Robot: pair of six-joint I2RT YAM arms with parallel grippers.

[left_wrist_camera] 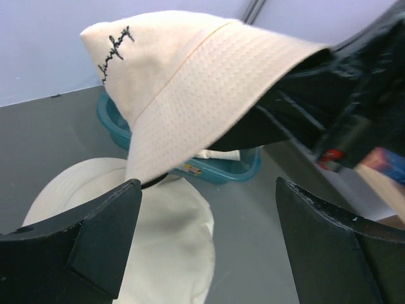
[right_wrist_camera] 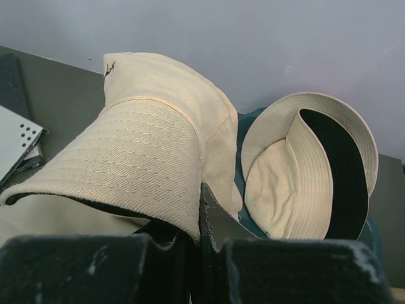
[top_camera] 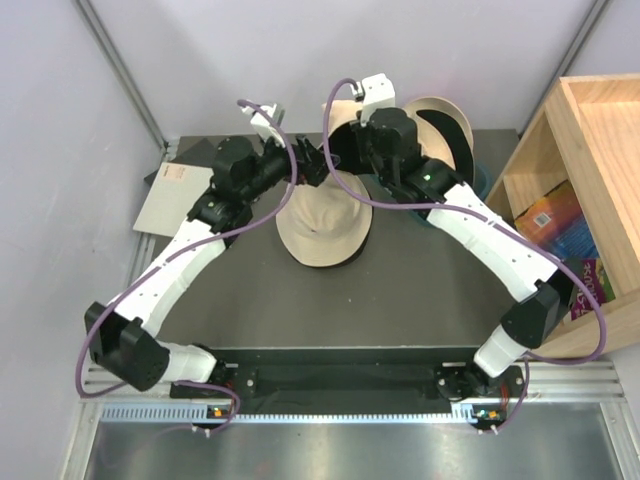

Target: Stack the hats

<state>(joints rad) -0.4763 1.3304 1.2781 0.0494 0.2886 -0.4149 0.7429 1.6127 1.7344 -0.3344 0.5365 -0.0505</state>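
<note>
My right gripper (top_camera: 367,132) is shut on the brim of a cream hat with black script embroidery (top_camera: 346,112) and holds it up above the table; in the right wrist view the brim (right_wrist_camera: 145,145) is pinched between the jaws of that gripper (right_wrist_camera: 201,215). In the left wrist view this hat (left_wrist_camera: 190,82) hangs over a beige hat (left_wrist_camera: 164,253) that lies flat on the table (top_camera: 322,228). My left gripper (top_camera: 312,166) is open and empty just beside the held hat, fingers (left_wrist_camera: 107,234) wide apart. A black-lined cream hat (top_camera: 440,130) leans in the teal tub (right_wrist_camera: 304,164).
The teal tub (left_wrist_camera: 221,168) stands at the back right of the table. A wooden shelf (top_camera: 590,110) with books stands at the right. A flat white sheet (top_camera: 172,200) lies at the left edge.
</note>
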